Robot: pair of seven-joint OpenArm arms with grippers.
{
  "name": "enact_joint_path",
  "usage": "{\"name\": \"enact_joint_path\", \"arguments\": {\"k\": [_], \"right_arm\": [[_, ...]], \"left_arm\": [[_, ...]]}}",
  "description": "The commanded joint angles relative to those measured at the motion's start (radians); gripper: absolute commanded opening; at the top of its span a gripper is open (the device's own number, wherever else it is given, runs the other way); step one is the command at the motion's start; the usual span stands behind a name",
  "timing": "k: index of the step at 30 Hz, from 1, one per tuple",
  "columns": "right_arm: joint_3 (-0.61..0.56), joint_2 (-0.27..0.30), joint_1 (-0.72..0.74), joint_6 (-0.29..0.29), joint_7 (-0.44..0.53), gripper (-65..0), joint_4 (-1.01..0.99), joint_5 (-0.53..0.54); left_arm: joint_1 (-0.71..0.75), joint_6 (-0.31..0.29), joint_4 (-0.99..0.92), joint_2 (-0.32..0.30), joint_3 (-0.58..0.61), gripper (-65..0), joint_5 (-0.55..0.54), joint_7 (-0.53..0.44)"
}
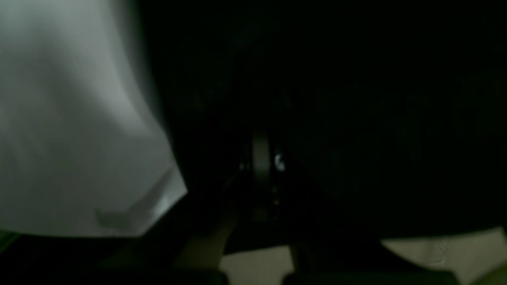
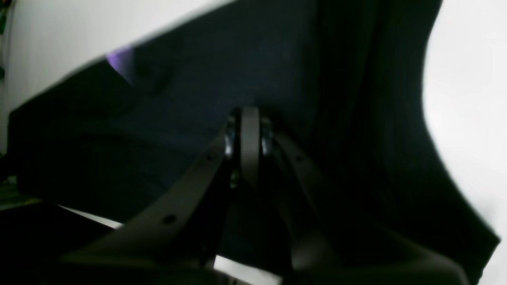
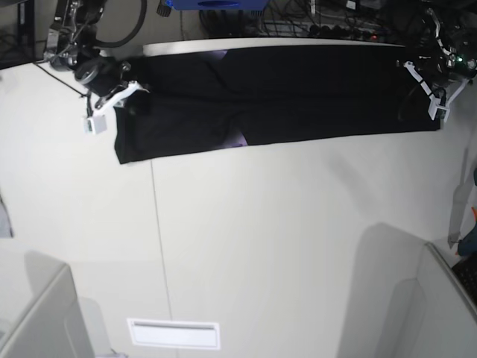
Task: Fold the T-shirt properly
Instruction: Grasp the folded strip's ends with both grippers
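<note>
Close under the right wrist camera, the right arm's fingers (image 2: 249, 130) are pinched tight on a fold of the black T-shirt (image 3: 276, 93), and the left arm's fingers (image 1: 263, 164), dim in their own view, are likewise clenched on the dark cloth. No writing can be read; only a purple sliver of print (image 3: 237, 139) peeks out. The T-shirt lies stretched in a long band across the far edge of the white table (image 3: 283, 246), between both arms, cables behind it.
</note>
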Motion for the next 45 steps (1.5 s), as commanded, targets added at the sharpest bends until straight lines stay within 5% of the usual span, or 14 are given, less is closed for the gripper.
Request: {"name": "enact_joint_path", "arguments": {"k": [1,6,12,21,28,32,34,39,40,45], "right_arm": [[0.004,0.021,0.022,0.003,0.016,-65.0,-0.022,0.011],[0.014,0.059,0.114,0.002,0.026,-65.0,-0.2,0.009],[0.017,0.062,0.247,-0.029,0.058,-65.0,-0.292,0.009],[0.017,0.061,0.33,-0.13,0.058,-65.0,-0.259,0.013],[0.007,0.054,0.241,-0.13,0.055,-65.0,0.025,0.017],[0.006,0.054,0.177,-0.13,0.053,-65.0,0.194,0.017],[0.006,0.054,0.158,-0.13,0.053,-65.0,0.226,0.017],[0.0,0.054,0.144,-0.129,0.053,-65.0,0.231,0.017],[-0.017,0.054,0.144,-0.129,0.053,-65.0,0.231,0.017],[-0.111,0.058,0.14,-0.129,0.058,-65.0,0.231,0.013]], "left_arm": [[0.0,0.011,-0.028,-0.002,0.03,-65.0,-0.01,-0.043],[-0.063,0.084,-0.155,-0.017,0.133,-65.0,-0.01,-0.109],[-0.219,0.089,-0.23,-0.029,0.148,-65.0,-0.01,-0.106],[-0.331,0.089,-0.077,-0.04,0.134,-65.0,0.072,0.049],[-0.308,0.081,0.158,-0.042,-0.045,-65.0,0.084,0.072],[-0.298,-0.033,0.204,-0.037,-0.202,-65.0,0.036,0.079],[-0.279,-0.033,0.184,-0.037,-0.265,-65.0,-0.017,0.079],[-0.241,-0.033,0.053,-0.04,-0.294,-4.8,-0.223,0.077],[-0.241,-0.033,0.024,-0.04,-0.291,0.0,-0.249,0.077],[-0.269,-0.033,-0.071,-0.037,-0.262,-1.2,-0.283,0.017]]}}
